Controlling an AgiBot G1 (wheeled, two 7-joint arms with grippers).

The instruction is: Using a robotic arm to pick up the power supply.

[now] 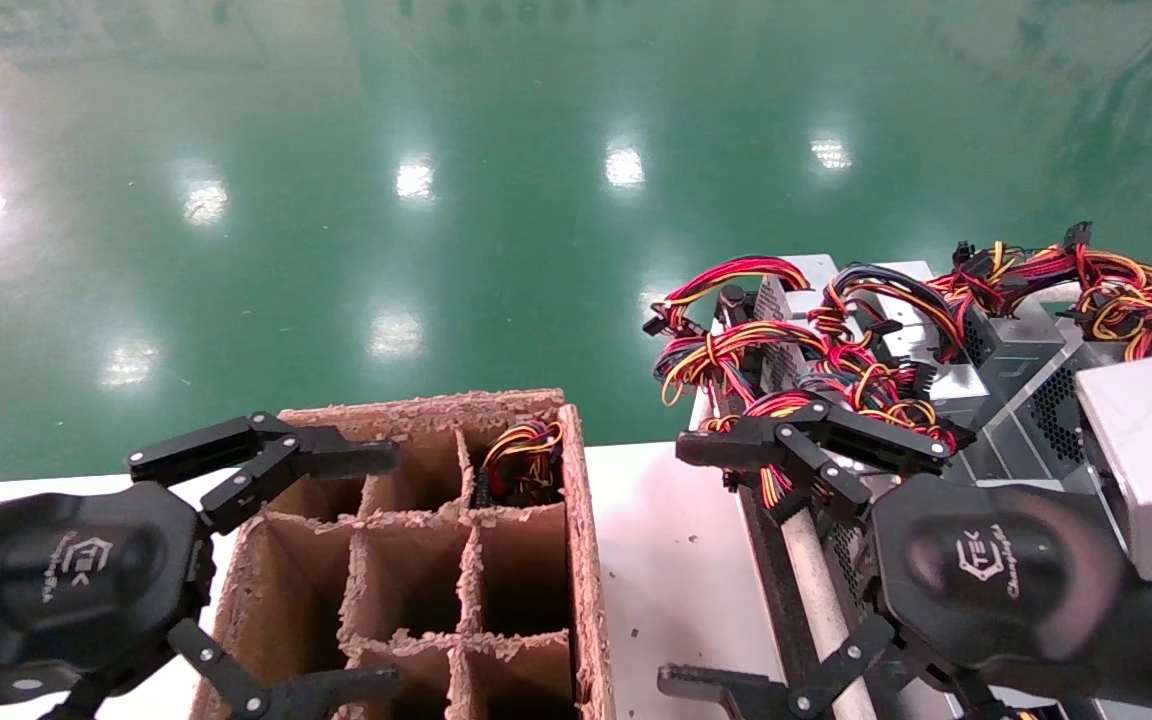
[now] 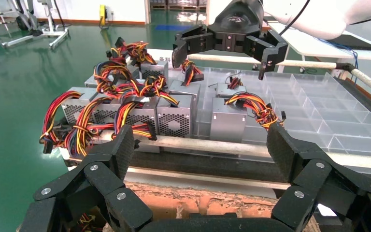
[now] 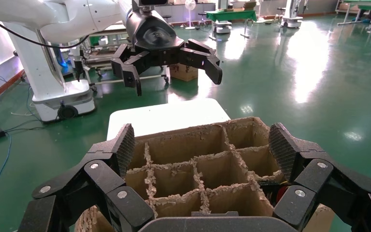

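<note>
Several silver-grey power supplies (image 1: 1021,352) with red, yellow and black wire bundles (image 1: 736,350) lie packed on a rack at the right. The left wrist view shows the same row (image 2: 174,116). My right gripper (image 1: 674,565) hovers open beside that rack's near-left corner, nothing between its fingers. Its wrist view looks across the brown cardboard crate (image 3: 198,164), jaws spread wide (image 3: 200,145). My left gripper (image 1: 391,570) hangs open over the crate's left side and holds nothing (image 2: 200,150). One more wire bundle (image 1: 521,455) sticks out of the crate's back-right cell.
The divider crate (image 1: 586,560) stands on a white table (image 1: 666,530). A clear plastic compartment tray (image 2: 319,111) holds the supplies behind a metal rail (image 2: 212,145). Green floor lies beyond. Each wrist view shows the other gripper farther off: right (image 2: 227,41), left (image 3: 166,53).
</note>
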